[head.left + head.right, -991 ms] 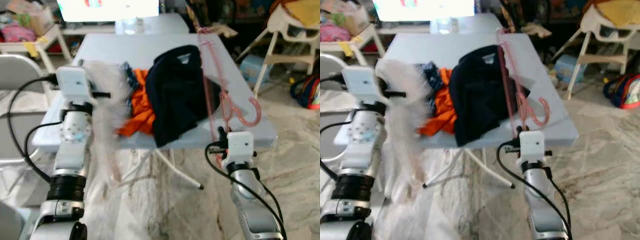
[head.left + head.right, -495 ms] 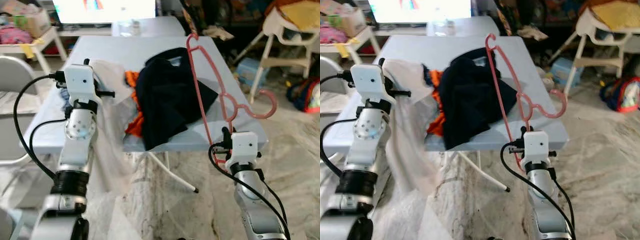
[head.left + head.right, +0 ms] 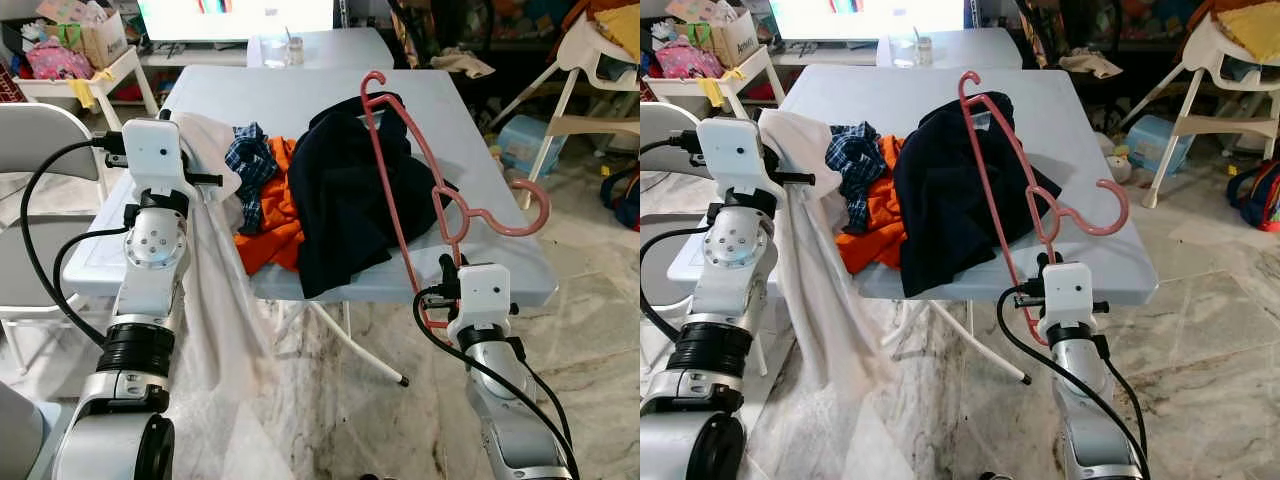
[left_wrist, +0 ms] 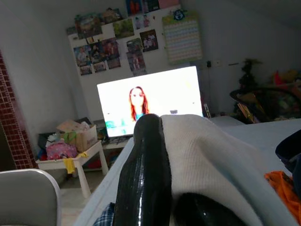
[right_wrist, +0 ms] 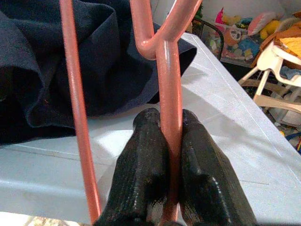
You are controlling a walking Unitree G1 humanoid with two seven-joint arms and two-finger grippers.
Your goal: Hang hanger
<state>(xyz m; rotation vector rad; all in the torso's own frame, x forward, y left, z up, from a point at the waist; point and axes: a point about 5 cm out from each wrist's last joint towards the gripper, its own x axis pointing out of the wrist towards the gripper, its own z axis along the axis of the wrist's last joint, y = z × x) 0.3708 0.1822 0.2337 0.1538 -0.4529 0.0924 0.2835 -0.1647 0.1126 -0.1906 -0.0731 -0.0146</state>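
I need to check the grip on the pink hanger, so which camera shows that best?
The right wrist view: the right tool has its two black fingers shut on the pink hanger, filling the frame. Both eye views show the whole hanger held up beside the navy garment, with the contact hidden.

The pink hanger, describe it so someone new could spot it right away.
Look at the grey table piled with clothes. At its near right edge, the right gripper pinches a thin pink hanger standing on end beside the navy garment, the only rigid pink outline there.

Sharp, evenly lit room — glaring screen [image 4: 150, 101] washes out — left wrist view dim.
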